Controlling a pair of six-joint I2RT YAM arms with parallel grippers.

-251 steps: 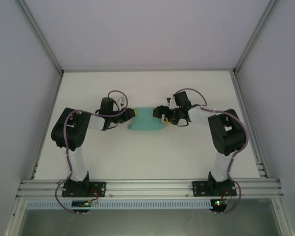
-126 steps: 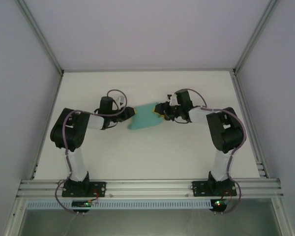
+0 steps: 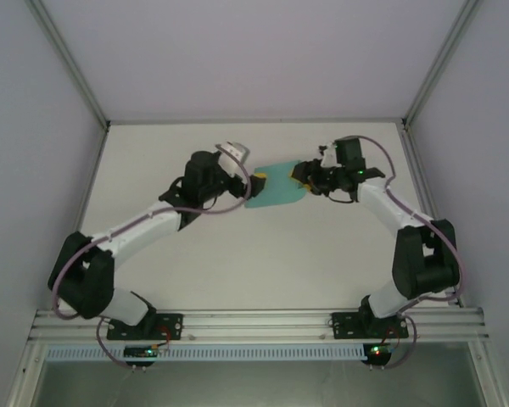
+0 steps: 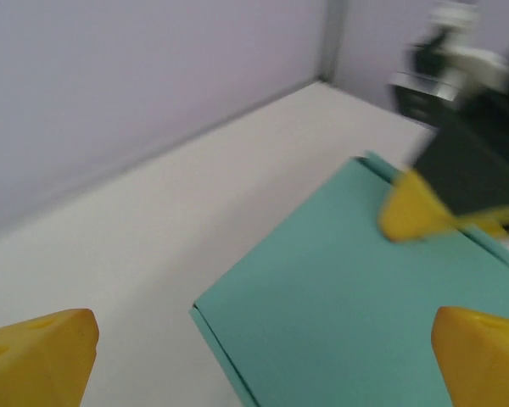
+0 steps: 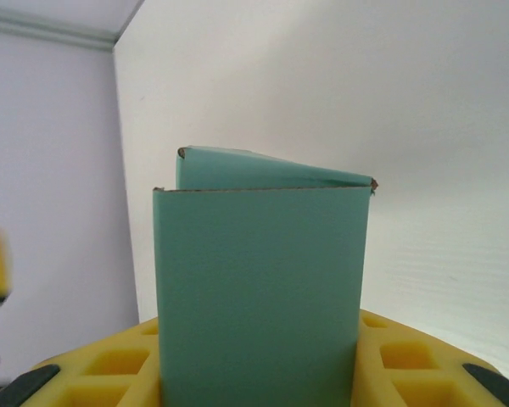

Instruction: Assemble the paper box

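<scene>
The paper box [image 3: 276, 186] is a flat teal card box at the middle back of the table. My right gripper [image 3: 305, 177] is shut on its right end. In the right wrist view the box [image 5: 259, 280] stands between the yellow pads [image 5: 407, 356], with its far edge slightly parted. My left gripper [image 3: 251, 185] is open at the box's left end. Its yellow fingertips [image 4: 38, 352] stand wide apart, and the box corner [image 4: 339, 314] lies ahead of them untouched. I cannot tell whether the box rests on the table or hangs just above it.
The white table [image 3: 263, 254] is ringed by pale walls with aluminium posts [image 3: 68, 64] at the back corners. A rail [image 3: 254, 322] carries both arm bases along the near edge. Both arms are stretched toward the back middle.
The right gripper closed on the box's right end and carried it back and to the right. The left gripper let go of the box and opened wide. Both arms stretched farther out.
</scene>
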